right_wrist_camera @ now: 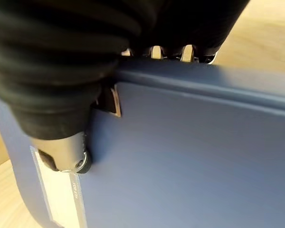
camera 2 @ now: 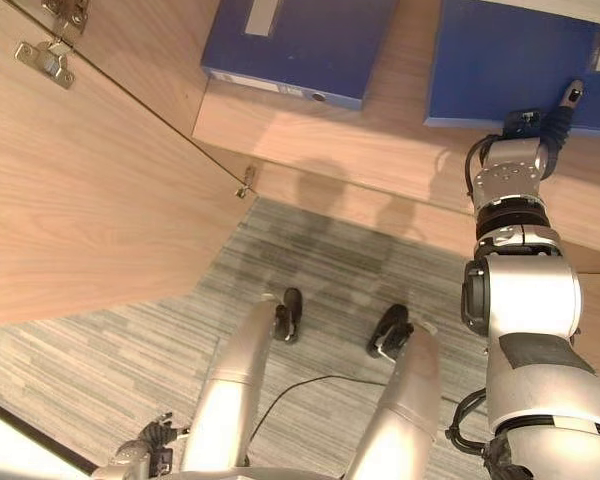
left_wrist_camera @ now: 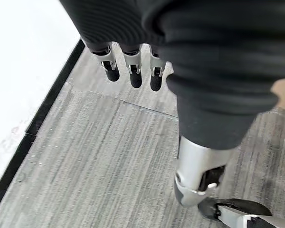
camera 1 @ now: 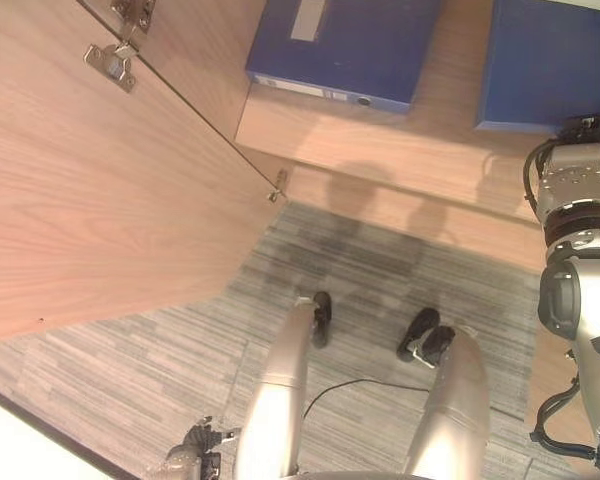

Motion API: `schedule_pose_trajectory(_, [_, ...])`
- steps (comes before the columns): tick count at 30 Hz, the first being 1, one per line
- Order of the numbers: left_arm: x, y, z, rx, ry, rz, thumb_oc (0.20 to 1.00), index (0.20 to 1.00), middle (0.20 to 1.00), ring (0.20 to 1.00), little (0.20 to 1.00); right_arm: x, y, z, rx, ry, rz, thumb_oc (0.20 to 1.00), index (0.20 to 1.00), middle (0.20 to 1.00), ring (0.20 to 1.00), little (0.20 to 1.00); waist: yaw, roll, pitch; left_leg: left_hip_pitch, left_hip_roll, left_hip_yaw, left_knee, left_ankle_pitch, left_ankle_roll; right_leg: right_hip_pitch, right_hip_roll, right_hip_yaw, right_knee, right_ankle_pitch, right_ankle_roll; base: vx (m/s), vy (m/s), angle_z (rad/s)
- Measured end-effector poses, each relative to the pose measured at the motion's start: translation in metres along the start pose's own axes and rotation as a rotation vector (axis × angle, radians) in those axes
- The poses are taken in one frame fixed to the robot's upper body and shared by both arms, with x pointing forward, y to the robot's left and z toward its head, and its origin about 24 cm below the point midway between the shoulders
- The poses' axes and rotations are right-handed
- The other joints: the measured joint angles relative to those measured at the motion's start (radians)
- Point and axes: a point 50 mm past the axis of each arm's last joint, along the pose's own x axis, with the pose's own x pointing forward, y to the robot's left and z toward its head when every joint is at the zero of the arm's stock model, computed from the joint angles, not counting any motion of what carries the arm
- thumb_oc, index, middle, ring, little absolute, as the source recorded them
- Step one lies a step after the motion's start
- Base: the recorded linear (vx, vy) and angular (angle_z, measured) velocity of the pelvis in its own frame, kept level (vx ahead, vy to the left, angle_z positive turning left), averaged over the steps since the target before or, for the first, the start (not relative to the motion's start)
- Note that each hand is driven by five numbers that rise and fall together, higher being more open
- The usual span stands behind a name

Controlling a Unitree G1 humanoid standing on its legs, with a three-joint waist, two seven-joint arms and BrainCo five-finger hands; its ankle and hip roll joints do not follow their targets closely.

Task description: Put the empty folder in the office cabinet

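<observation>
Now right hand [right_wrist_camera: 61, 85] gripping blue folder [right_wrist_camera: 190, 156], cabinet shelf [camera 2: 380, 150] beneath

Blue folder [camera 2: 515, 65] flat on cabinet shelf [camera 2: 380, 135]

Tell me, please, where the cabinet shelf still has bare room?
Bare shelf lies between the left blue folder and the right blue folder, and along the front edge. The right hand crowds the right folder.

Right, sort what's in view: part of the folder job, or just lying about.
Job: right-hand blue folder, right hand gripping its edge, cabinet shelf under it.
Lying about: other blue folder on the shelf, open cabinet door, left hand hanging idle.
</observation>
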Motion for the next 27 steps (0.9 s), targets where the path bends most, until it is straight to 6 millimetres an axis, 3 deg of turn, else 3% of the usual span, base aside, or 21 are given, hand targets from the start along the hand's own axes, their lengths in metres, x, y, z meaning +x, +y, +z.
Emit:
schedule_pose_trajectory(6, [0.0, 0.003, -0.001, -0.004, 0.006, 0.007, 1.0, 1.0, 1.0, 1.0, 1.0, -0.002, 0.011, 0.007, 0.098, -0.037, 0.017, 0.206, 0.206, 0.206, 0.206, 0.206, 0.006, 0.017, 0.008, -0.011, -0.017, -0.02, -0.06, 0.031, -0.008, -0.005, -0.005, -0.02, -0.033, 0.001, 0.0, 0.0, -0.006, 0.12])
schedule_pose_trajectory(7, [0.0, 0.003, -0.002, -0.004, 0.006, 0.007, 1.0, 1.0, 1.0, 1.0, 1.0, -0.003, 0.011, 0.008, 0.106, -0.037, 0.017, 1.0, 1.0, 1.0, 1.0, 1.0, 0.008, 0.017, 0.008, -0.011, -0.017, -0.022, -0.059, 0.031, -0.008, -0.005, -0.006, -0.021, -0.031, 0.0, -0.001, 0.01, -0.002, 0.09])
schedule_pose_trajectory(16, [0.002, 0.008, -0.002, -0.009, 0.029, 0.024, 1.0, 1.0, 1.0, 1.0, 1.0, -0.006, 0.021, 0.003, 0.057, -0.017, 0.119, 1.0, 1.0, 1.0, 1.0, 1.0, 0.005, 0.017, 0.012, -0.017, -0.017, -0.024, -0.058, 0.031, -0.008, -0.012, -0.008, -0.025, -0.027, -0.003, -0.006, 0.0, 0.0, 0.0])
schedule_pose_trajectory(21, [0.003, 0.013, 0.0, -0.03, 0.024, 0.024, 1.0, 1.0, 1.0, 1.0, 1.0, -0.007, 0.021, -0.009, -0.304, -0.003, 0.245, 1.0, 1.0, 1.0, 1.0, 1.0, -0.012, 0.004, 0.02, -0.011, -0.014, -0.023, -0.059, 0.032, -0.008, -0.007, -0.005, -0.023, -0.03, -0.002, -0.005, -0.02, -0.007, -0.01])
schedule_pose_trajectory(27, [0.004, 0.022, -0.007, -0.053, 0.065, 0.035, 1.0, 1.0, 1.0, 1.0, 1.0, -0.009, 0.018, -0.02, -0.767, 0.006, 0.425, 1.0, 1.0, 1.0, 1.0, 1.0, -0.047, -0.038, 0.046, -0.005, -0.001, -0.022, -0.062, 0.032, -0.008, 0.0, 0.01, -0.025, -0.043, 0.005, -0.009, -0.03, -0.004, -0.06])
